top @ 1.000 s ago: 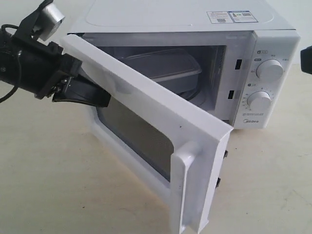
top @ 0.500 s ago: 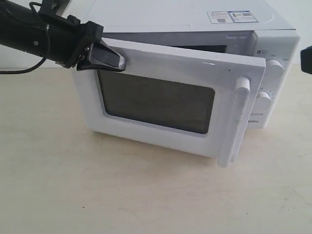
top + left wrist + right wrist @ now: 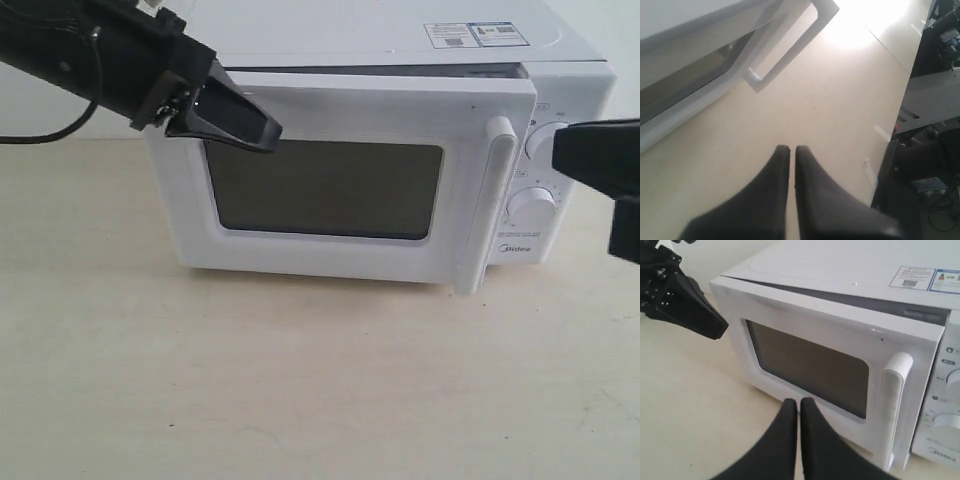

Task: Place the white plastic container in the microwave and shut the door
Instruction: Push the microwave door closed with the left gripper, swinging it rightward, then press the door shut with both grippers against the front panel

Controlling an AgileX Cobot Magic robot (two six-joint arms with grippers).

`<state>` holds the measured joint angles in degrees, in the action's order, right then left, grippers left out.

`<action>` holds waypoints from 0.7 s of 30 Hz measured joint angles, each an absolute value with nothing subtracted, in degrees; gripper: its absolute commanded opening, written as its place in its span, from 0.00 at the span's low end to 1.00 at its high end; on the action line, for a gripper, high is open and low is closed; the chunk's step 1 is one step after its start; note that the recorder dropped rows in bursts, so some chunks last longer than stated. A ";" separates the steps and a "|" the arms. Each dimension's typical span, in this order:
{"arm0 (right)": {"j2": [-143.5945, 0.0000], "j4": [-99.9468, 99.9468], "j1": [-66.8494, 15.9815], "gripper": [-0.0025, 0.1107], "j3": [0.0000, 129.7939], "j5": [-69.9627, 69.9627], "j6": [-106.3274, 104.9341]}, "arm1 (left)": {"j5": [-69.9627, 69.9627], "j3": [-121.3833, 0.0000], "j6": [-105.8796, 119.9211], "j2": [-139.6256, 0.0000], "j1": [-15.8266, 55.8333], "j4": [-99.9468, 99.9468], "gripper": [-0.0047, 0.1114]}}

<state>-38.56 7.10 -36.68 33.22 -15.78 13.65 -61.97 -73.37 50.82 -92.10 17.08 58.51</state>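
The white microwave (image 3: 400,40) stands at the back of the table. Its door (image 3: 330,255), white-framed with a dark mesh window, is swung almost flat against the front, a thin gap still showing along its top edge (image 3: 850,296). The bar handle (image 3: 490,200) is at the door's right side. My left gripper (image 3: 265,130), shut and empty, hovers in front of the door's upper left corner. My right gripper (image 3: 799,401) is shut and empty, hovering to the right of the door; in the exterior view it shows at the right edge (image 3: 600,165). The white plastic container is hidden behind the door.
Two round knobs (image 3: 530,205) sit on the microwave's right panel, to the right of the handle. A beige tabletop (image 3: 300,380) spreads in front. The left wrist view shows the table's edge (image 3: 890,135) and dark equipment beyond it.
The door has swung from wide open to nearly shut, with my left gripper following it rightward along its upper left corner. My right gripper has moved into view at the right.
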 measured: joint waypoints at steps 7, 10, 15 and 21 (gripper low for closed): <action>-48.80 8.52 -36.68 0.02 25.48 6.44 14.15 | -62.29 -69.45 47.72 -82.07 17.08 54.76 0.08; -53.57 3.05 -36.68 0.02 25.48 12.27 11.94 | -62.41 -67.20 47.49 -79.02 17.08 54.36 0.08; -57.38 -18.14 -36.68 0.02 25.48 16.14 1.13 | -62.41 -64.20 46.82 -75.94 17.08 54.13 0.08; -57.47 -39.22 -36.68 0.02 25.48 23.51 -15.91 | -61.83 -61.70 46.58 -73.15 17.08 54.03 0.08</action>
